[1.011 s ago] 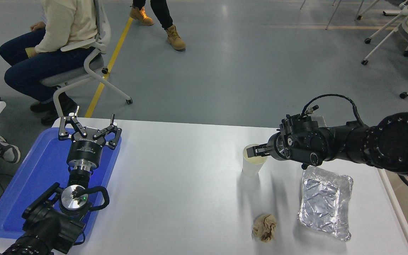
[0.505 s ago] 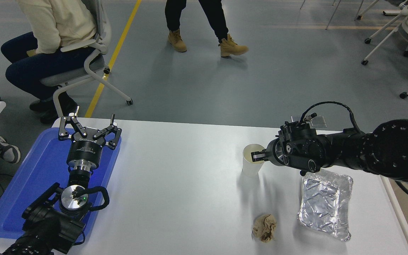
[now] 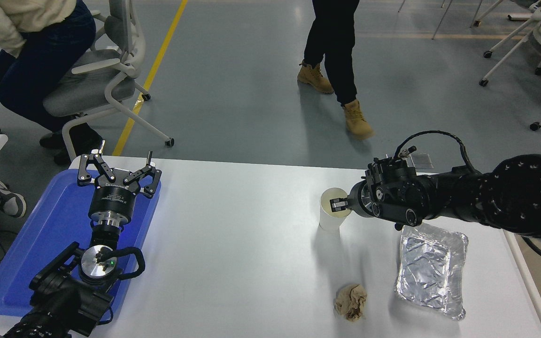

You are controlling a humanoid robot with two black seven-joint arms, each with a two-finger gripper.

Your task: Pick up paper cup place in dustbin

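Cup first: the paper cup (image 3: 332,213) stands upright on the white table (image 3: 233,244), right of centre and toward the far edge, its cream inside showing. Over it comes the right arm (image 3: 486,197), reaching in from the right edge, and the right gripper (image 3: 337,205) is at the cup's rim on its right side. One fingertip sits over the mouth of the cup, against the inside of the wall. The other finger is hidden behind the gripper body, so I cannot tell whether the jaws are pinched on the wall or loose around it.

Near of the cup, a crumpled brown paper ball (image 3: 351,301) lies close to the table's near edge, well apart from it. To the right of that, a crinkled silver foil tray (image 3: 432,270) rests just under the right arm's wrist.

Over on the left, the left arm (image 3: 71,286) is parked at the near left corner. The left gripper (image 3: 119,174) has its fingers spread wide with nothing between them, above a blue tray (image 3: 26,253).

Beyond the table, a person in tan boots (image 3: 341,65) walks across the grey floor. At far left, another person (image 3: 31,47) is at a white office chair (image 3: 106,80).
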